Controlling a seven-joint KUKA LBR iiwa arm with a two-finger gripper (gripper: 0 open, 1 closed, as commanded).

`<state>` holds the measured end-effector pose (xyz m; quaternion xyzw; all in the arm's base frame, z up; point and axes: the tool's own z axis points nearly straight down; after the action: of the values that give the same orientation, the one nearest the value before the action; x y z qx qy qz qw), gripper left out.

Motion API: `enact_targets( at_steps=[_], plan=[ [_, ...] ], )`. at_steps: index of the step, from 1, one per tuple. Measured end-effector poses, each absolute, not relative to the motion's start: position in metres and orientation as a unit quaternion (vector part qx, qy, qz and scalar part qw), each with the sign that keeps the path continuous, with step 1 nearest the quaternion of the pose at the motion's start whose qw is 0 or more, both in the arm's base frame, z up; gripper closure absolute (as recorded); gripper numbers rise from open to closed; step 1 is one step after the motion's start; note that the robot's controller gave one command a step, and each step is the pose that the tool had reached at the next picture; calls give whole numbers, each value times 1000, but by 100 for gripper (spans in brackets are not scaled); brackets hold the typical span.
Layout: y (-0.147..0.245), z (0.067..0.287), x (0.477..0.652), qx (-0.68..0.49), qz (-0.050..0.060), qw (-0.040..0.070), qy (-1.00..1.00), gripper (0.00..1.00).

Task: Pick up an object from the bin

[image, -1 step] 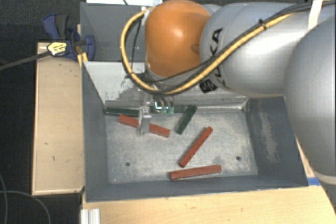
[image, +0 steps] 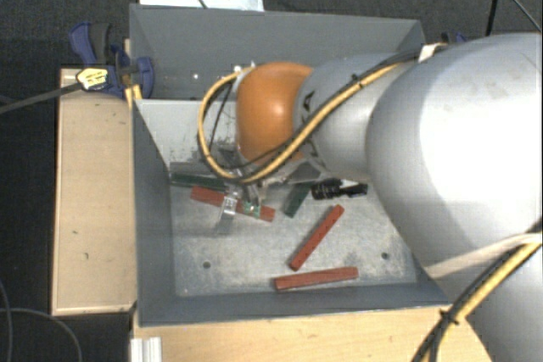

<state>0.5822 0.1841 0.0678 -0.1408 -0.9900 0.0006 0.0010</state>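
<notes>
Your single camera looks down into the bin (image: 280, 47) from above, slightly oblique; the arm (image: 458, 157) enters right, nearest the lens.

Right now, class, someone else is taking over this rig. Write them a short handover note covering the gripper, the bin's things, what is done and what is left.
Gripper: low in the left half of the bin, directly over a red-brown bar. Its grasp cannot be judged from this view.
Things: a dark green bar lies just behind that bar. A slanted red-brown bar is mid-floor and a flat red-brown bar lies near the front wall. A short green piece and a black object sit by the arm.
Done: the descent.
Left: confirm the grasp, then lift one thing clear.
</notes>
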Motion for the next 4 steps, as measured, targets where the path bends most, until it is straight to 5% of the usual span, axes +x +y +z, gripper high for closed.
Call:
enact_targets(
  at_steps=[1, 2, 3, 4],
  plan=[
    [212, 102, 578, -166, -2, -2, -986, 0],
    [211, 101, 587, -175, -1, -2, -985, 0],
    [209, 70, 588, -275, 0, 0, -961, 0],
    [233, 71, 574, -359, 0, 0, -933, 0]
  ],
)
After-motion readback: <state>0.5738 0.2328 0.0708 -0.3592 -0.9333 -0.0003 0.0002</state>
